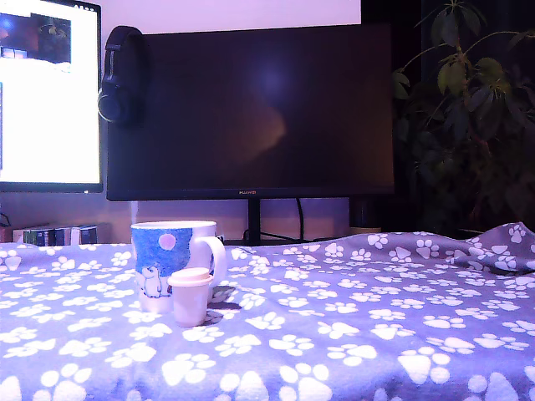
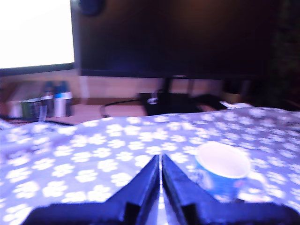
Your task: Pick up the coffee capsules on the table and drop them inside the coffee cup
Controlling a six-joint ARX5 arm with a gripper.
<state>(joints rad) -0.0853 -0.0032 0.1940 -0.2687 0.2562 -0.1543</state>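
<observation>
The coffee cup (image 1: 174, 263), a white mug with a blue picture band and its handle toward the exterior view's right, stands on the paw-print table (image 1: 351, 334). A cream-white coffee capsule (image 1: 190, 296) stands upright just in front of it, touching or nearly touching. The arm does not appear in the exterior view. In the blurred wrist view my gripper (image 2: 160, 161) is shut with nothing between its dark fingers (image 2: 145, 187), held above the cloth. The cup (image 2: 222, 168) sits beyond and to the right of the fingertips, its pale opening facing the camera. The capsule cannot be made out there.
A large dark monitor (image 1: 251, 109) on a stand rises behind the table, with headphones (image 1: 121, 75) hung on its corner. A lit screen (image 1: 46, 92) is at the exterior view's left, a leafy plant (image 1: 476, 109) at its right. The cloth bunches up at the far right (image 1: 501, 246).
</observation>
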